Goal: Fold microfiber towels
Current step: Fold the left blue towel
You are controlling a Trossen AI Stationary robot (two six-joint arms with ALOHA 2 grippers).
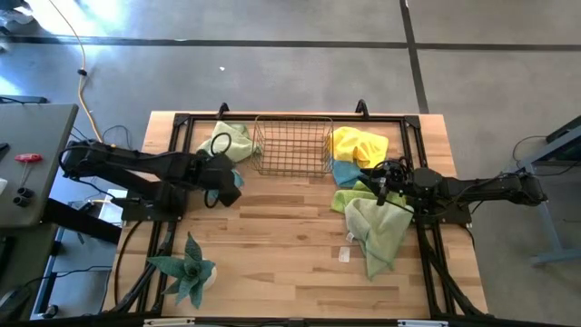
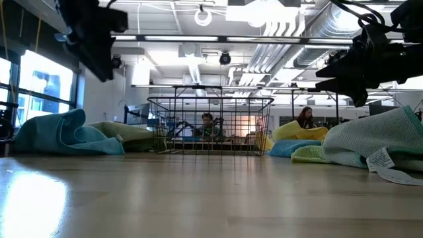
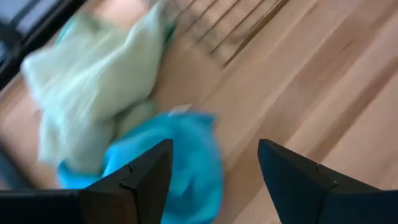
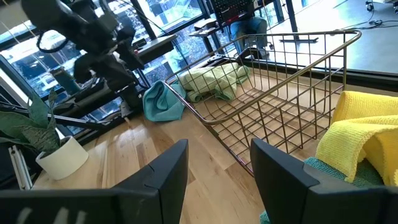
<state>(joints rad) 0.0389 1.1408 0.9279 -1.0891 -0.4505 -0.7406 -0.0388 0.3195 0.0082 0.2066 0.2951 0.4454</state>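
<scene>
- My left gripper [image 3: 214,177] hangs above the table [image 1: 290,254], its fingers spread wide with nothing between them
- Just under and ahead of it lie a light blue towel [image 3: 186,155] and a pale green towel [image 3: 99,81], bunched together at the far left of the table, beside the wire basket [image 1: 292,145]
- My right gripper [image 4: 217,180] is raised near the table's right side, its fingers parted and empty
- Next to it a yellow towel [image 1: 359,145] lies crumpled beside the basket's right side, with another blue towel [image 1: 345,173] under its edge
- A lime green towel [image 1: 349,198] and a pale green towel with a white label [image 1: 377,232] lie in a heap below my right arm
- A spiky plant in a white pot [image 1: 189,268] stands at the near left
</scene>
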